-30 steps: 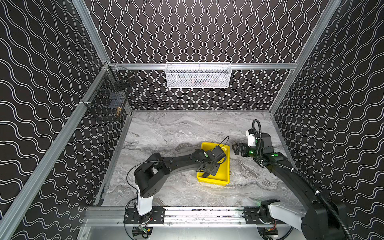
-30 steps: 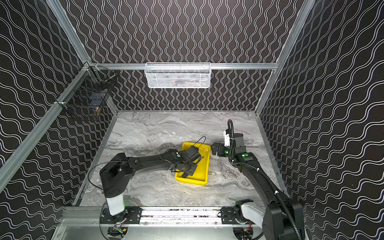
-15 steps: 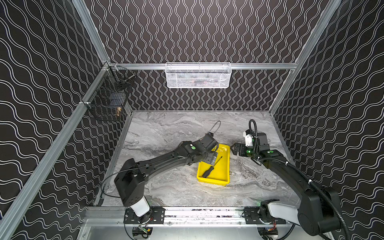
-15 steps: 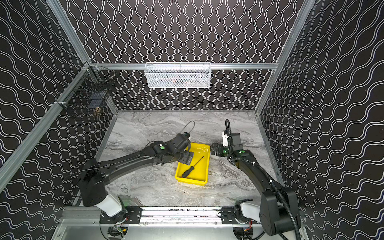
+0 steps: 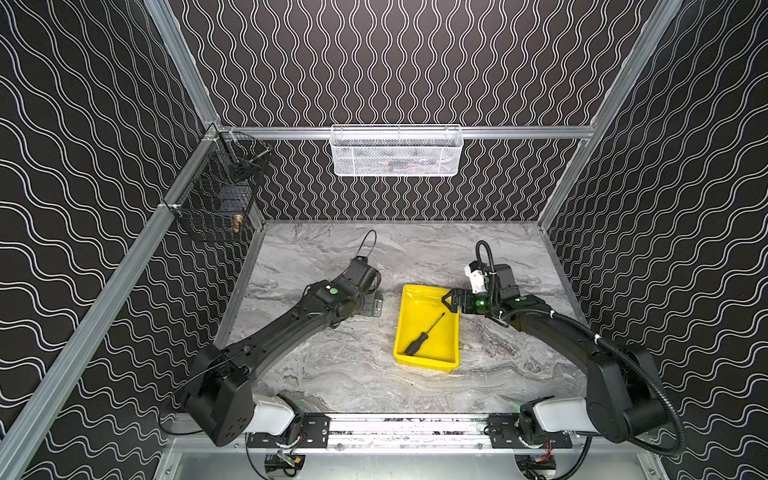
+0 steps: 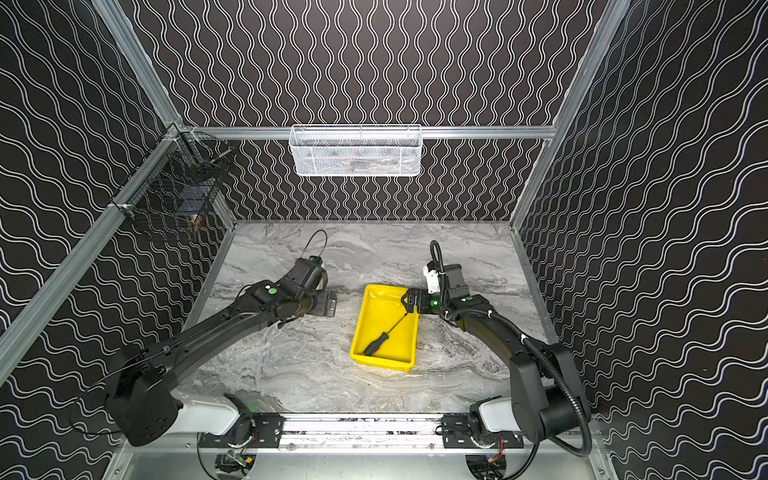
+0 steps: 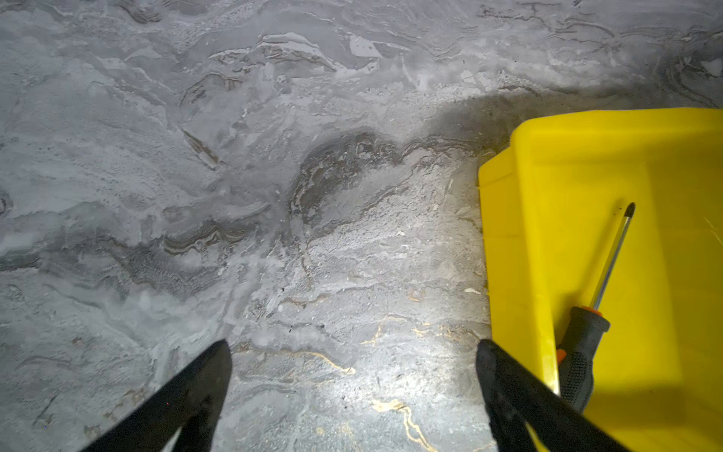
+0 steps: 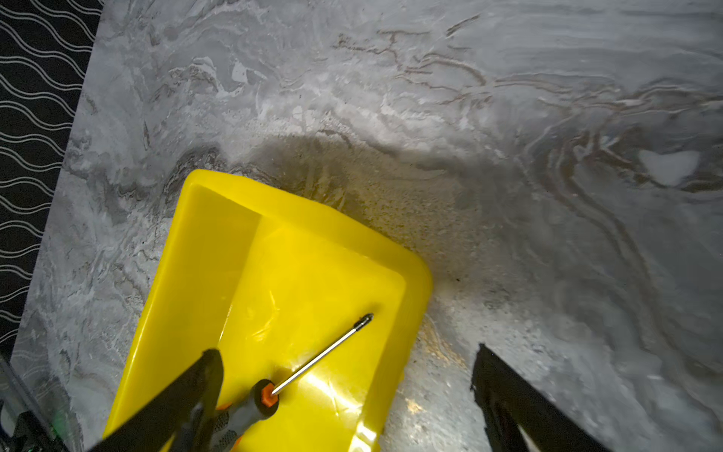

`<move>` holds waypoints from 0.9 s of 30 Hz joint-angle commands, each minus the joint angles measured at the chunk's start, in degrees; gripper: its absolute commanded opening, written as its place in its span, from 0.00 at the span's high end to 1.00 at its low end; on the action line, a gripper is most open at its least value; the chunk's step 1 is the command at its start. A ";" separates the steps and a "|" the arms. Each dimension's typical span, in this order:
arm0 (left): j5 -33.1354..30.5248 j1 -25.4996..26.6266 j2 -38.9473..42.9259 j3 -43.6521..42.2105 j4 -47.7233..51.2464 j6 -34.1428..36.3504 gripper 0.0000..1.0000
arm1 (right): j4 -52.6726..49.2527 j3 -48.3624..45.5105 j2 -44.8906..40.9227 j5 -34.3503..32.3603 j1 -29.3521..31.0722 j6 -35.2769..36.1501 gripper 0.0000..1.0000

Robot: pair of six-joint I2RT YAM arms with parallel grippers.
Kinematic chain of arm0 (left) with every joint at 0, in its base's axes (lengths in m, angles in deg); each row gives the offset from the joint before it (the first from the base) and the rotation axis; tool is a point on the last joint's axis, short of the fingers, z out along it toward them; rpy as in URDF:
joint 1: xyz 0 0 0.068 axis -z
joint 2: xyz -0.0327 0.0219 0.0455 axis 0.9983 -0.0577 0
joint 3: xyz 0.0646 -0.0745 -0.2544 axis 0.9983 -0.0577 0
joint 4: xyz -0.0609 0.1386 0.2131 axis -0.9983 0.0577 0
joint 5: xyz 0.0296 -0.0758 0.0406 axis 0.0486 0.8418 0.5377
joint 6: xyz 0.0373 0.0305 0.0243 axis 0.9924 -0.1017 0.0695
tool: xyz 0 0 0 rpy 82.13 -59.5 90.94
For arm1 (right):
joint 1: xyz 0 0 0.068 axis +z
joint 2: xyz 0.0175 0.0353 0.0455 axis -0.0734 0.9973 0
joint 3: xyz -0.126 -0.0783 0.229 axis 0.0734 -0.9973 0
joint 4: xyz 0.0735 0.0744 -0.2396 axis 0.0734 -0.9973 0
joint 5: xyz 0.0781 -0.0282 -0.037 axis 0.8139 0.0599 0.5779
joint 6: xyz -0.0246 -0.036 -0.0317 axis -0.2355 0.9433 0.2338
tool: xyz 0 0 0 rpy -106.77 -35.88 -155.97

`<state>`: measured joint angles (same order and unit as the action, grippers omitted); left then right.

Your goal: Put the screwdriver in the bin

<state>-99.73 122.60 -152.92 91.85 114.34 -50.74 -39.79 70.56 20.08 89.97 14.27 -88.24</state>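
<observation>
Left tool [image 5: 371,306] has let go and backed off to the left of the bin [image 5: 400,328]. Jaws fully spread, empty, over bare desk [image 5: 332,365]. Screwdriver [image 5: 424,336] now lies diagonally on the bin floor, centre-right of the frame in both top views. Task looks done. Right tool [image 5: 451,300] is spread, holding nothing, at the bin's upper right corner; can't tell if it touches the rim. Handle butt is cut off in both wrist views.
</observation>
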 commanded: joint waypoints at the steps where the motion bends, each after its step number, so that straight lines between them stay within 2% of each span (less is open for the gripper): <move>1: -0.01 -1.54 1.19 -0.71 -0.35 1.55 0.01 | 3.03 0.80 0.84 0.61 1.34 -1.98 0.01; 12: -0.02 -2.94 2.28 -2.78 -1.53 2.03 0.01 | 4.35 2.32 3.18 0.74 4.88 -3.41 0.01; 19: -0.52 -3.98 3.78 -5.39 -5.97 3.73 0.01 | 1.40 3.42 0.64 -4.48 4.81 -1.12 0.01; 23: -0.86 -4.91 4.63 -6.24 -8.78 5.01 0.01 | -0.94 4.59 -3.07 -6.95 3.20 0.73 0.01; 27: -2.84 -5.60 5.33 -7.41 -12.95 7.53 0.01 | 0.89 3.96 -8.24 -7.20 -2.17 1.57 0.01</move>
<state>-100.69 117.48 -148.13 85.07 106.36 -46.08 -39.57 74.60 14.24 84.22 14.66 -87.74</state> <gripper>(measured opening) 0.986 0.992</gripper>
